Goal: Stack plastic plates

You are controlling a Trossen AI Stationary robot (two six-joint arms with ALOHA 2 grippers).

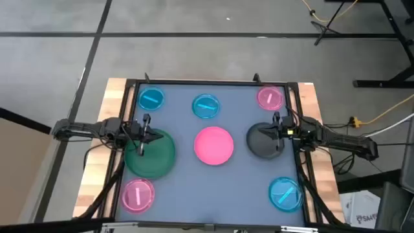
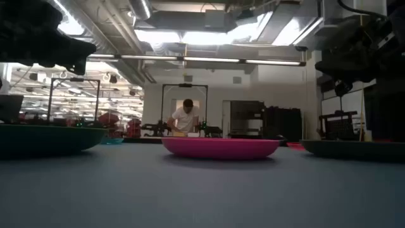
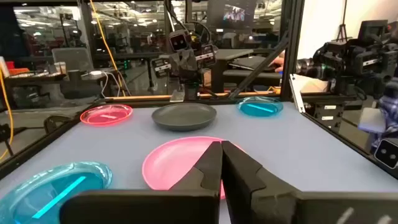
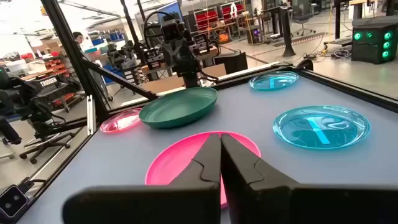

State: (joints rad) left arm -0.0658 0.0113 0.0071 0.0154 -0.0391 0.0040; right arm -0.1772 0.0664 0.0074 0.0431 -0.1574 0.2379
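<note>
So the bench (image 1: 213,194) has eight plates spread out, none stacked. Pink plate (image 1: 214,145) sits dead centre with open blue surface all around it. Green plate (image 1: 152,155) is to its left and the grey plate (image 1: 264,141) to its right, each clear of the pink one with a gap between.

Small ones are out by the edges: two blue plates (image 1: 151,99) (image 1: 206,107) along the far side, a striped pink one (image 1: 270,98) in the far right corner, another striped pink (image 1: 138,195) near left, and a blue (image 1: 285,193) near right. The corner ones sit close to the black frame rail (image 1: 213,83).

Left tool (image 1: 144,139) hangs over the green plate's far-left part, fingers pressed together. Right tool (image 1: 278,133) hangs over the grey plate's right edge, fingers together too. Neither is holding anything. The near middle strip of bench is wide open.
</note>
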